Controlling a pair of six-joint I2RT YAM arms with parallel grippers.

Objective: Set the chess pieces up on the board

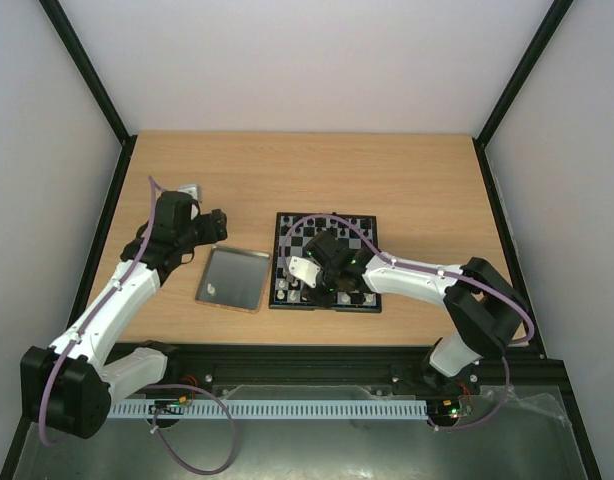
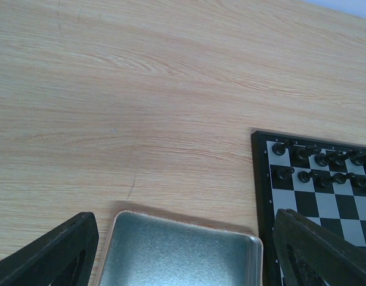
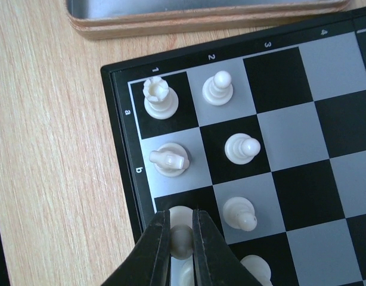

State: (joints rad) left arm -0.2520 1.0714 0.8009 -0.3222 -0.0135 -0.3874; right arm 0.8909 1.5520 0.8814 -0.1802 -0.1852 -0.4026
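The board [image 1: 375,225] lies mid-table; its rim also shows in the right wrist view [image 3: 120,143] and the left wrist view [image 2: 259,179]. In the right wrist view, white chess pieces stand at its corner: a rook [image 3: 160,98], a knight [image 3: 169,159] and pawns [image 3: 217,89] [image 3: 242,148] [image 3: 239,213]. My right gripper [image 3: 182,235] [image 1: 305,292] is shut on a white piece [image 3: 182,239] over the black square below the knight. My left gripper [image 2: 186,220] [image 1: 215,225] is open and empty above the tray's far edge.
A dark-grey tray with a tan edge [image 1: 233,278] [image 2: 183,256] [image 3: 201,21] lies just left of the board. Black pieces [image 2: 320,159] fill the board's far rows. A small pale object [image 1: 190,188] sits on the table behind the left arm.
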